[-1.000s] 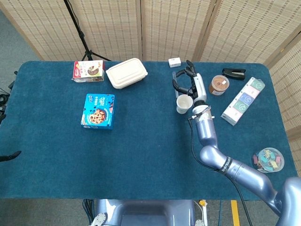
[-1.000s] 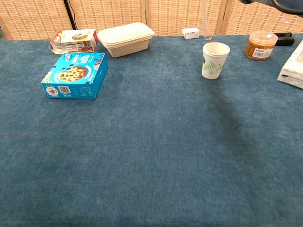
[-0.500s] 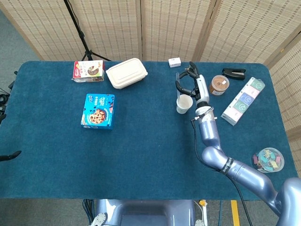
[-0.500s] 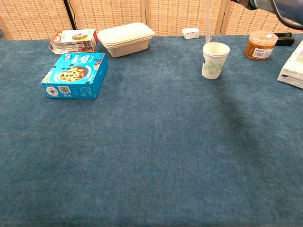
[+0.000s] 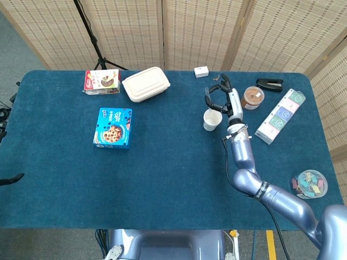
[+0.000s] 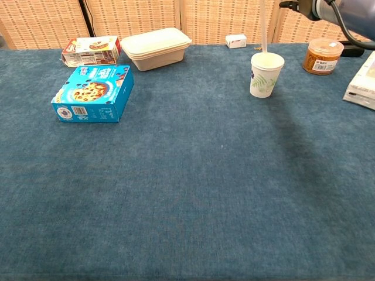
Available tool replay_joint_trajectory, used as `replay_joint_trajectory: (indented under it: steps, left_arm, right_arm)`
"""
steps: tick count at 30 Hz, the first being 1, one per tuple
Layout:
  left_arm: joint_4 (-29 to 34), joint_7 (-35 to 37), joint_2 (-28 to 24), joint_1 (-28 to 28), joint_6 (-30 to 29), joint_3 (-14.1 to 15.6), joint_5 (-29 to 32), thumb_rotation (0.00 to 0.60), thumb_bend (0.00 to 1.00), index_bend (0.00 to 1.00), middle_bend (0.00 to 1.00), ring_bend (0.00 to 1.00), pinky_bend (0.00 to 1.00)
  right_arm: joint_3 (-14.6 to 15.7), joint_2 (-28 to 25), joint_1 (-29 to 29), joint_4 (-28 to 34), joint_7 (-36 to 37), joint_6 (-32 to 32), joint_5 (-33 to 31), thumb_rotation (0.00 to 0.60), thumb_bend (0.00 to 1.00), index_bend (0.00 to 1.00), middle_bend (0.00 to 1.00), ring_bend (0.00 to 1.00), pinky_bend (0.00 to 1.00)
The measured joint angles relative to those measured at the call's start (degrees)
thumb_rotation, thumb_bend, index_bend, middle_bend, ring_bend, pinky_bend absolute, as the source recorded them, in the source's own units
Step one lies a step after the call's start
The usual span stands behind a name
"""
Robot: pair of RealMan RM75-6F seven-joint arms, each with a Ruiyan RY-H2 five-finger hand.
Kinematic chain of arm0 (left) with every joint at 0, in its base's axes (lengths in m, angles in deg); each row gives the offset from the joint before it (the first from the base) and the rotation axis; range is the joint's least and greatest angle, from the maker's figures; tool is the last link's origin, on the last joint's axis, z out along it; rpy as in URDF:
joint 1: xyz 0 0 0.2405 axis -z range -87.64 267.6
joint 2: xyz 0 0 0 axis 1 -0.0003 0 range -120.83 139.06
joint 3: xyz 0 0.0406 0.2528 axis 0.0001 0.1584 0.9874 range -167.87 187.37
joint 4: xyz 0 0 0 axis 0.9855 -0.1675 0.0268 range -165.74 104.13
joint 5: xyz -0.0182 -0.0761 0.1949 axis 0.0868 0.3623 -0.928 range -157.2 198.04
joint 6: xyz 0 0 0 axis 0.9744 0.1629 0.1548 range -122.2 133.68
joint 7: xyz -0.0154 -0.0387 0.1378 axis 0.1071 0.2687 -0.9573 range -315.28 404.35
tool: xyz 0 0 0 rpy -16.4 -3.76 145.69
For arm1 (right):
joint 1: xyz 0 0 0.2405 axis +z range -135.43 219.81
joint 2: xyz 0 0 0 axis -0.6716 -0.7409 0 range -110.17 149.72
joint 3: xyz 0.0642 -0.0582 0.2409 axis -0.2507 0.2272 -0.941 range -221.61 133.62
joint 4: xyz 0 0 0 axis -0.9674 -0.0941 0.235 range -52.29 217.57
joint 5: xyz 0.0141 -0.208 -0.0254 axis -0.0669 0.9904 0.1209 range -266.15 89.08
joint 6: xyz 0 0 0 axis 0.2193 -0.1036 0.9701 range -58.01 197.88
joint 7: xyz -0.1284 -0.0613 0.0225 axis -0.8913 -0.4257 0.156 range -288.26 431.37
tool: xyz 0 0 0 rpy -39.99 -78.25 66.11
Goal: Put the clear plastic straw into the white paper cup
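Above one white paper cup (image 6: 266, 74), one clear straw (image 6: 263, 26) hangs.

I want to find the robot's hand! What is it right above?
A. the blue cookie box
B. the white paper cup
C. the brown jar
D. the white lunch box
B: the right hand hangs just above the white paper cup, with the clear straw reaching down to its rim.

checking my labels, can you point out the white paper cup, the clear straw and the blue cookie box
white paper cup (image 6: 266, 76): chest view, on its printed side wall.
clear straw (image 6: 264, 29): chest view, on its upright shaft above the cup's rim.
blue cookie box (image 6: 94, 92): chest view, on its top face.
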Motion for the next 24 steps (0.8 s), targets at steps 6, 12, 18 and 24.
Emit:
replay_joint_trajectory:
  steps: [6, 12, 18, 24]
  left_arm:
    - [-0.01, 0.08, -0.02, 0.02, 0.08, -0.01, 0.06, 0.6, 0.0, 0.0, 0.0, 0.0, 0.0]
    - [0.03, 0.23, -0.07, 0.05, 0.17, 0.03, -0.09, 0.6, 0.0, 0.0, 0.0, 0.0, 0.0]
    - [0.0, 0.53, -0.15, 0.0, 0.19, 0.12, -0.24, 0.6, 0.0, 0.0, 0.0, 0.0, 0.0]
    - [-0.16, 0.87, -0.22, 0.0, 0.29, 0.11, -0.23, 0.6, 0.0, 0.0, 0.0, 0.0, 0.0]
  right_arm:
    - [0.88, 0.8, 0.0, -2.1, 0.52, 0.48, 0.4, 0.6, 0.57, 0.58, 0.0, 0.0, 0.0]
    - [1.95, 1.64, -0.15, -3.97, 1.32, 1.02, 1.55, 0.6, 0.57, 0.58, 0.0, 0.0, 0.0]
    - [3.13, 2.82, -0.38, -5.93, 2.18, 1.6, 2.63, 0.6, 0.57, 0.58, 0.0, 0.0, 0.0]
    - [4.26, 3.75, -0.55, -7.42, 2.99, 1.77, 4.8, 0.6, 0.57, 0.51, 0.0, 0.0, 0.0]
